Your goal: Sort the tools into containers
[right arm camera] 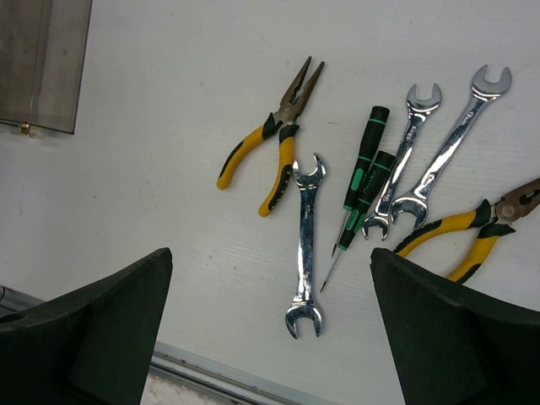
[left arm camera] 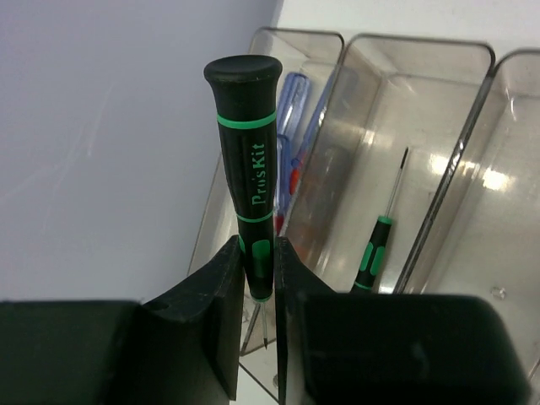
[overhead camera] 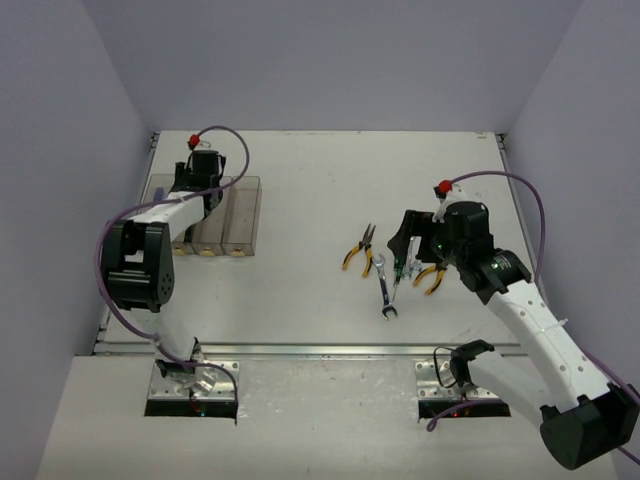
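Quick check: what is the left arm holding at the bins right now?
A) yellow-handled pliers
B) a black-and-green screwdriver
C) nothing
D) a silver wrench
B: in the left wrist view the left jaws are clamped on the black-and-green screwdriver, by the clear bins.

White lettering "ProsKit" runs along the black and green screwdriver (left arm camera: 253, 169) handle.

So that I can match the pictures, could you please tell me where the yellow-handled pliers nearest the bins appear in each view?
Top external: the pliers lie right of centre, leftmost of the loose tools.
Left wrist: not in it.
Right wrist: pliers upper middle, left of a wrench.
Shared landmark: the clear bins: left from above, top-left in the right wrist, filling the left wrist.
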